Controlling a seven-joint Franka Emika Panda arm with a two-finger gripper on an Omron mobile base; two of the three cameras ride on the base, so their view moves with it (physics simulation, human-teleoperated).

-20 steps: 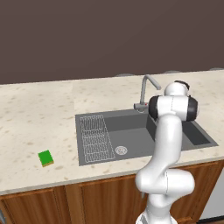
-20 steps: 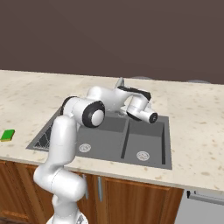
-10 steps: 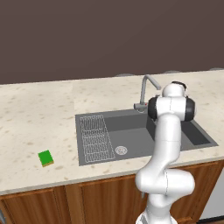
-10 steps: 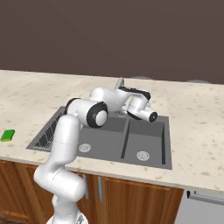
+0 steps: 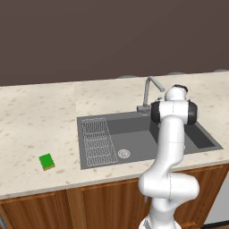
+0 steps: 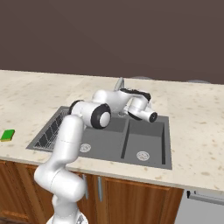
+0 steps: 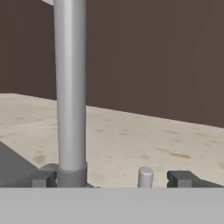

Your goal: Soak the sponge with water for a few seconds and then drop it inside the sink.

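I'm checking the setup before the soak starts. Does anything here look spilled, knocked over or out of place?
Nothing stands out. The sponge lies flat on the counter left of the sink, no water is running from the faucet, and the gripper is open at the faucet's base.

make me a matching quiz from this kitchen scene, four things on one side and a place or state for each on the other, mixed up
Things:
1. sponge
2. faucet
3. drainboard
4. gripper

Places or states:
A. ribbed grid at the left end of the sink
B. fingers spread wide, holding nothing
C. lying on the counter, left of the sink
D. rising from the sink's back edge

Pairs: 1-C, 2-D, 3-A, 4-B
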